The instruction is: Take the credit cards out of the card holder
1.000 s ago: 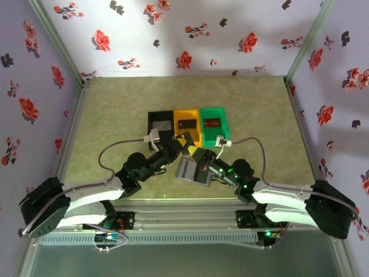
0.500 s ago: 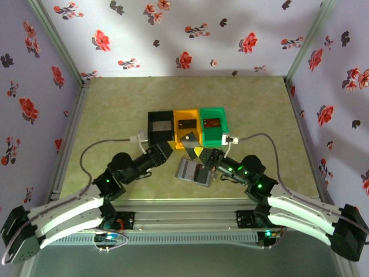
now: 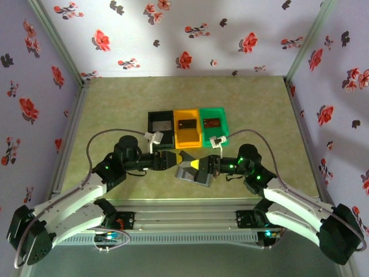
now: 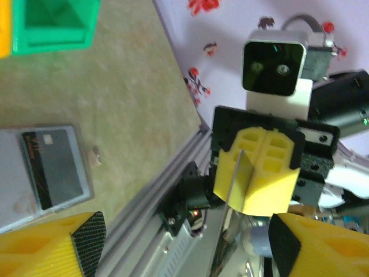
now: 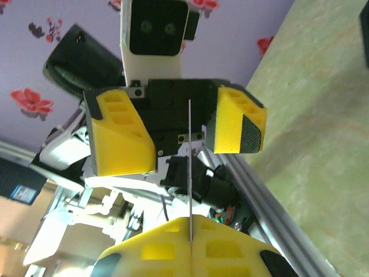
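A card (image 4: 233,190) is pinched edge-on in the closed right jaws. It is flanked, with a gap on each side, by the wide-spread left jaws. Beneath them the holder (image 3: 190,174) is laid open on the counter (image 3: 115,109), at 6 o'clock from the orange bin (image 3: 185,126). A second card (image 4: 49,167) is seen in it.

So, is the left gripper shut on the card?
No, the left gripper is open, its fingers standing clear of the card on both sides.
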`<state>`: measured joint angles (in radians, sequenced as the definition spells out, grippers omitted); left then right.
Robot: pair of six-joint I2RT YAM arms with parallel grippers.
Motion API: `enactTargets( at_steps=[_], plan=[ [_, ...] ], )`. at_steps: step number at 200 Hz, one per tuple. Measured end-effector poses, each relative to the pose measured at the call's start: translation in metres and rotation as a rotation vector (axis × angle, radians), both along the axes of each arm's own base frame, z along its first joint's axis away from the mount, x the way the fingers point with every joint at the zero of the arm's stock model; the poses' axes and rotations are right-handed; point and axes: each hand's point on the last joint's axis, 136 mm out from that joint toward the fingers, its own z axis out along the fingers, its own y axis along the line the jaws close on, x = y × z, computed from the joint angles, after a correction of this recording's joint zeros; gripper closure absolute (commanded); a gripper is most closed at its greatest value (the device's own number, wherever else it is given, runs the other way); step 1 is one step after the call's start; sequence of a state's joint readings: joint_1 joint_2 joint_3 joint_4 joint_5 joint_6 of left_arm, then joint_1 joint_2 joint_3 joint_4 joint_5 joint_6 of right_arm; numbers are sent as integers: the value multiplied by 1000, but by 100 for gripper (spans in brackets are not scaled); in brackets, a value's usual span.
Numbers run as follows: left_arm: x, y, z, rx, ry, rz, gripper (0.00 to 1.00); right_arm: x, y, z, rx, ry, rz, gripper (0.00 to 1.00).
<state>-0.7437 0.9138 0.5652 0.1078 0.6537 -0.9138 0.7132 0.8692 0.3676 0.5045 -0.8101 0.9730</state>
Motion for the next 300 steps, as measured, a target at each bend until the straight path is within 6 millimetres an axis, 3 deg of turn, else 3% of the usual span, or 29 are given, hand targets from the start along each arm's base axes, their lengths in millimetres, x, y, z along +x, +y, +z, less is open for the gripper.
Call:
enactTargets(
  at_steps=[36, 59, 79, 99, 124, 135, 142, 164, 178, 188, 218, 261, 300],
  plan=[
    [-13, -3, 13, -28, -25, -92, 40, -10, 2, 2, 12, 12, 68, 100],
    [-19, -4, 14, -37, -18, -129, 58, -14, 2, 4, 18, 15, 89, 100],
    [-23, -5, 18, -53, -16, -152, 64, -16, 2, 6, 27, 11, 105, 100],
    [-26, -6, 21, -66, -16, -171, 77, -17, 3, 5, 26, 15, 114, 100],
    [-28, -6, 22, -75, -8, -186, 100, -18, 3, 5, 28, 14, 122, 100],
    [-28, -6, 23, -78, -11, -188, 100, -18, 3, 6, 29, 13, 126, 100],
    [-28, -6, 23, -80, -11, -190, 100, -18, 3, 7, 29, 12, 127, 94],
    [-28, -5, 23, -84, -9, -186, 100, -15, 2, 9, 2, 22, 107, 52],
    [-26, -2, 23, -82, -19, -159, 100, -15, -3, 15, -13, -3, 77, 34],
    [-24, 4, 23, -83, -35, -120, 100, -16, -9, 22, -6, -49, 48, 29],
    [-14, 19, 25, -115, -46, 22, 100, -16, -16, 36, 46, -101, -2, 27],
    [7, 24, 12, -135, 32, 186, 100, -7, -1, -6, 32, 14, -18, 38],
    [3, 16, 24, -184, 27, 206, 100, -6, 9, -4, 52, -8, -16, 45]
  ],
)
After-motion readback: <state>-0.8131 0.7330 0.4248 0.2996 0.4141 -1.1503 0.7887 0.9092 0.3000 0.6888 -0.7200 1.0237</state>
